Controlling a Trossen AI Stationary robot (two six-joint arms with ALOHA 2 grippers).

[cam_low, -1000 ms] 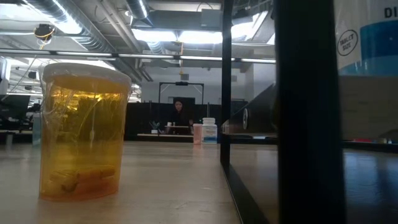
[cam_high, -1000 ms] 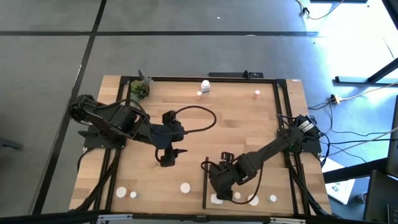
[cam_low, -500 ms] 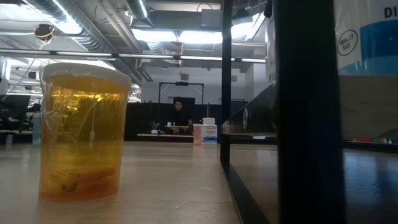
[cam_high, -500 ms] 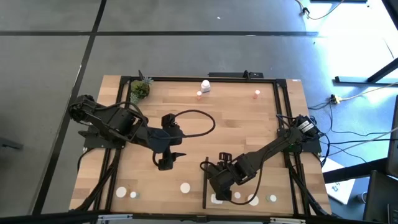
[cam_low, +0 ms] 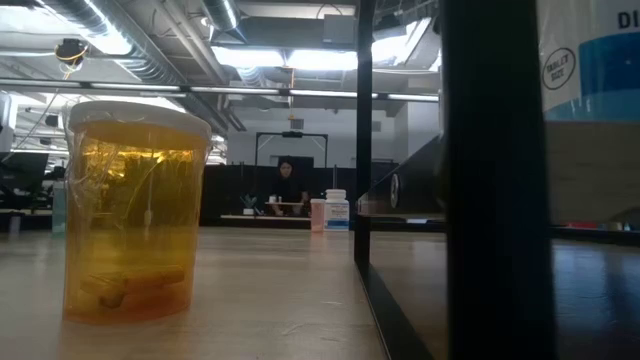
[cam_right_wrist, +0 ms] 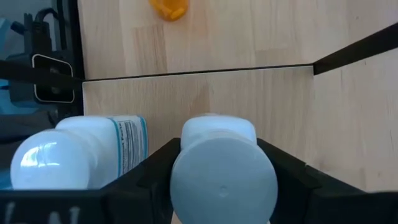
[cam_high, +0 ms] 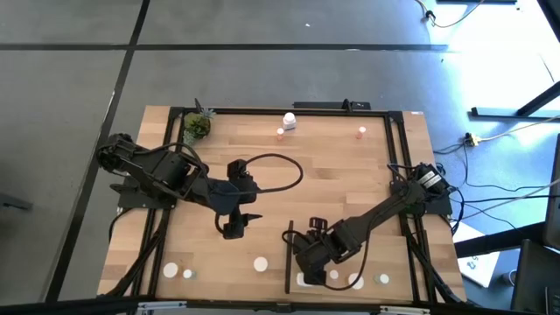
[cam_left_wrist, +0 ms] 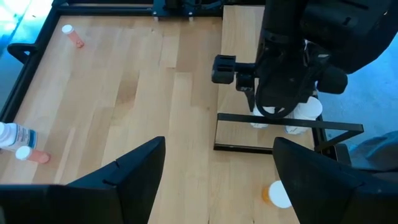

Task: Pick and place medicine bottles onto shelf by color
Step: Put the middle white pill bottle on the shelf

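My right gripper [cam_high: 308,267] hangs over the light-wood shelf [cam_high: 376,258] near the table's front edge and is shut on a white medicine bottle [cam_right_wrist: 222,167]. A second white bottle with a blue label [cam_right_wrist: 81,155] stands right beside it, and more white ones [cam_high: 356,282] line the shelf's front. An orange bottle with a white cap [cam_high: 260,263] stands on the table just left of the shelf's black strip [cam_high: 289,258]. My left gripper [cam_high: 234,229] hovers open above the middle of the table, touching nothing. My right gripper pinches the white bottle between its two fingers [cam_right_wrist: 155,177], one on each side just below the cap [cam_right_wrist: 186,163]. The fingers come steeply from above. The bottle's cap faces up; I cannot tell whether its foot rests on the shelf.
At the far edge stand a white bottle [cam_high: 289,120], two pinkish ones [cam_high: 280,133] [cam_high: 361,132] and a small potted plant [cam_high: 197,125]. Two white-capped bottles [cam_high: 171,270] sit at the near left. Black frame rails border the table. A person [cam_low: 288,185] sits far behind it.
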